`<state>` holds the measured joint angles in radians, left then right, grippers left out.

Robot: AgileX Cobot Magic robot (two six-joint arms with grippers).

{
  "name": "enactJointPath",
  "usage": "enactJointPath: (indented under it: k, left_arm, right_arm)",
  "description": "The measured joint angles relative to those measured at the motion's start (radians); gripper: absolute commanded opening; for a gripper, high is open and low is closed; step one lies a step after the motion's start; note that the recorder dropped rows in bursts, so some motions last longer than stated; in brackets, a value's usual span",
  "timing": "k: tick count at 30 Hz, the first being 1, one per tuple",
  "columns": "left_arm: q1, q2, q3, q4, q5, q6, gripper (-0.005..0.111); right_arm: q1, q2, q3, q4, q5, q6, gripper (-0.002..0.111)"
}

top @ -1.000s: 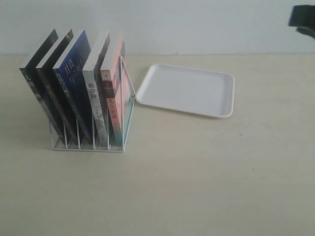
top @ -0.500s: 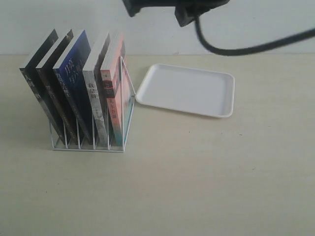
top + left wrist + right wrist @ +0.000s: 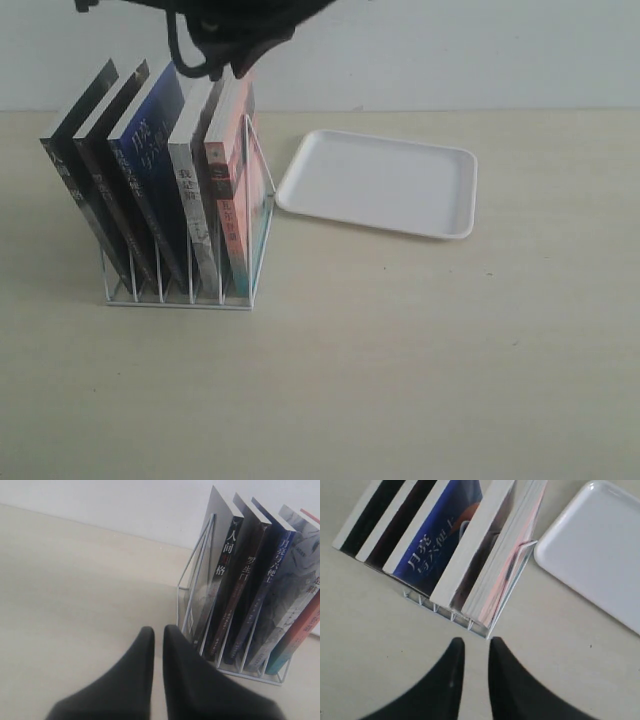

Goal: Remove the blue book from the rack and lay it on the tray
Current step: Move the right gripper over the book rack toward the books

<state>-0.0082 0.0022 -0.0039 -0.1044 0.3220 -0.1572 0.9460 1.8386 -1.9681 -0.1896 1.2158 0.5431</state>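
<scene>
The blue book (image 3: 150, 150) stands third from the left in the white wire rack (image 3: 180, 297), leaning between black-covered books and a grey one. My right gripper (image 3: 215, 60) hangs over the tops of the books; in its wrist view its jaws (image 3: 475, 642) stand slightly open and empty above the rack (image 3: 470, 622), with the blue book's cover (image 3: 440, 525) below. My left gripper (image 3: 158, 632) is shut, low over the table beside the rack's (image 3: 200, 565) black-book end, where the blue book's spine (image 3: 270, 580) shows. The white tray (image 3: 380, 185) lies to the right of the rack.
Two black-covered books (image 3: 95, 170), a grey book (image 3: 195, 190) and a pink-spined book (image 3: 232, 190) share the rack. A pale wall runs along the table's far edge (image 3: 500, 110). The tray (image 3: 600, 545) lies close beside the rack's pink-book end.
The right arm has swept from the upper right corner leftward across the top and now hangs over the books. Books, rack and tray have not moved.
</scene>
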Motion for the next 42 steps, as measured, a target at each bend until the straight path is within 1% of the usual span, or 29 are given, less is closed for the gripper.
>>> enactJointPath:
  k: [2, 9, 14, 19, 22, 25, 35, 42]
  left_arm:
    - [0.0, 0.0, 0.0, 0.0, 0.0, 0.0, 0.006]
    - [0.0, 0.0, 0.0, 0.0, 0.0, 0.0, 0.006]
    - [0.0, 0.0, 0.0, 0.0, 0.0, 0.0, 0.006]
    - [0.0, 0.0, 0.0, 0.0, 0.0, 0.0, 0.006]
    - [0.0, 0.0, 0.0, 0.0, 0.0, 0.0, 0.006]
    - [0.0, 0.0, 0.0, 0.0, 0.0, 0.0, 0.006]
    - [0.0, 0.0, 0.0, 0.0, 0.0, 0.0, 0.006]
    - [0.0, 0.0, 0.0, 0.0, 0.0, 0.0, 0.006]
  right_arm:
    - [0.0, 0.019, -0.002, 0.0, 0.002, 0.02, 0.041]
    - [-0.002, 0.07, -0.002, -0.03, 0.002, 0.112, 0.04]
    - [-0.043, 0.09, -0.004, 0.02, 0.004, 0.146, 0.04]
    - [-0.087, 0.099, -0.004, 0.123, -0.066, 0.152, 0.04]
    - [-0.095, 0.101, -0.004, 0.165, -0.135, 0.148, 0.04]
    - [-0.095, 0.11, -0.004, 0.178, -0.163, 0.145, 0.04]
    - [-0.126, 0.158, -0.027, 0.19, -0.169, 0.138, 0.04]
    - [-0.135, 0.196, -0.076, 0.181, -0.125, 0.11, 0.04]
